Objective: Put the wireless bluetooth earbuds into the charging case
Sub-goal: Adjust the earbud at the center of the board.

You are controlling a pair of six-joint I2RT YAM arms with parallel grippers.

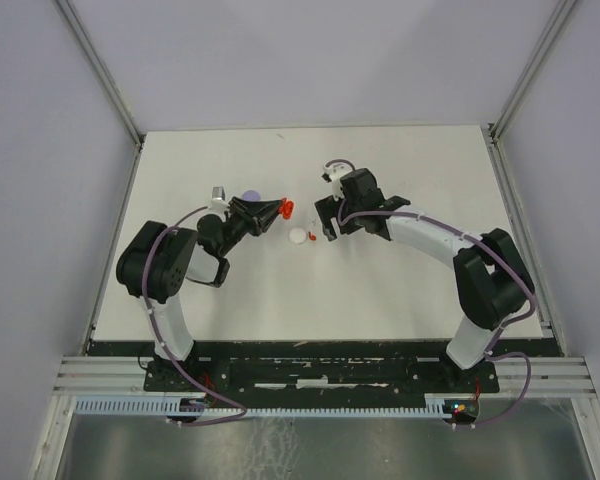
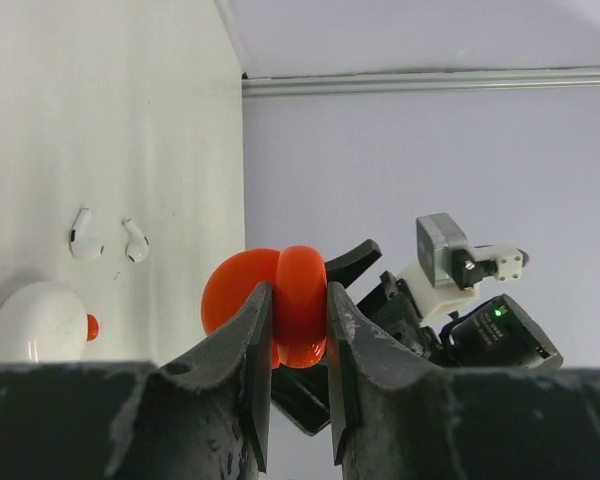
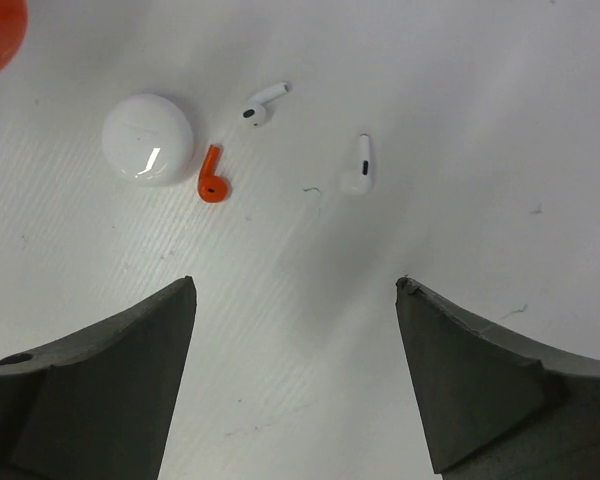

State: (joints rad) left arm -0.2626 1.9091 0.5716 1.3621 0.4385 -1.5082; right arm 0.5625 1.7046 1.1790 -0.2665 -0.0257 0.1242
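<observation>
Left gripper [image 2: 300, 345] pinching glossy red round plastic charging case [image 2: 235, 290], held aloft. Right gripper [image 3: 295, 285] spread wide above small red plastic earbud [image 3: 211, 175], just beside white domed case [image 3: 147, 138] on the table. Likely pickup step: descend, straddle earbud, close gently.

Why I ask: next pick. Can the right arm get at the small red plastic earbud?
Probably yes: the right gripper hangs open just short of the small red plastic earbud, nothing over it, though the white round case crowds one side.
</observation>
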